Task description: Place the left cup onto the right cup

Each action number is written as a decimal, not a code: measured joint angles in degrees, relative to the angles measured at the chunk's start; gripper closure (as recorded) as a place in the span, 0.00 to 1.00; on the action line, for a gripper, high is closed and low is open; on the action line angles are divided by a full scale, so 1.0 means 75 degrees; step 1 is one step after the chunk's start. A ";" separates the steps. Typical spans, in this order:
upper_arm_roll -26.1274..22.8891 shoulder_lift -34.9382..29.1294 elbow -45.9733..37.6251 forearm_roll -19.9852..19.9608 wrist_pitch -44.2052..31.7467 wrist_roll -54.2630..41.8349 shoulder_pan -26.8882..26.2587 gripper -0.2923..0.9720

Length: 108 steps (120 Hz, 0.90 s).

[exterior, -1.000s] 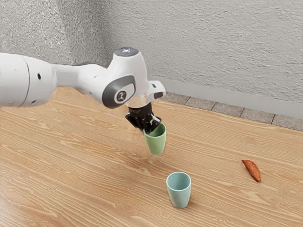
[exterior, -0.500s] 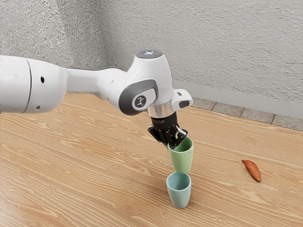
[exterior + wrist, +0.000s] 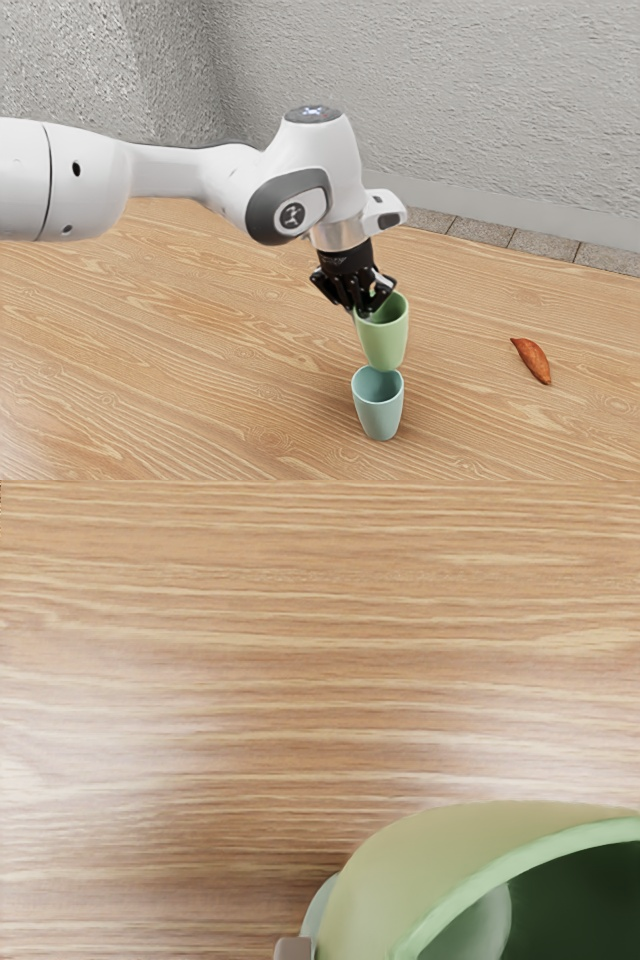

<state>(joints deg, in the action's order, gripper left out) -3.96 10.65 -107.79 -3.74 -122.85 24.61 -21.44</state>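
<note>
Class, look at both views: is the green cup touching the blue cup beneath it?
Cannot tell. In the exterior view the green cup, held by the gripper, overlaps the rim of the blue cup; neither gap nor contact shows plainly.

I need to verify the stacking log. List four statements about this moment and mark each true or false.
1. The gripper grips the green cup at its rim. True.
2. The green cup sits fully nested inside the blue cup. False: it hangs over the blue cup's mouth, its body above that rim.
3. The blue cup lies tipped on its side. False: it stands upright on the table.
4. An orange object lies on the table toward the exterior view's right of the cups. True.
</note>
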 joint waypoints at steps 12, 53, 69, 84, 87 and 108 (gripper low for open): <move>-0.0004 -0.0018 -0.0076 -0.0007 0.0000 0.0057 -0.0001 0.85; -0.0001 -0.0545 -0.0681 -0.0021 0.0040 0.0283 -0.0237 0.85; -0.0001 -0.0577 -0.0762 -0.0045 0.0042 0.0361 -0.0234 0.85; -0.0001 -0.0572 -0.0771 -0.0052 0.0022 0.0420 -0.0233 0.85; -0.0001 -0.0572 -0.0768 -0.0053 0.0018 0.0431 -0.0233 0.85; -0.0001 -0.0560 -0.0760 -0.0052 0.0007 0.0497 -0.0233 0.85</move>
<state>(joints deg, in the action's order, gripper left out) -3.97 6.45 -113.49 -4.13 -122.79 28.34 -23.19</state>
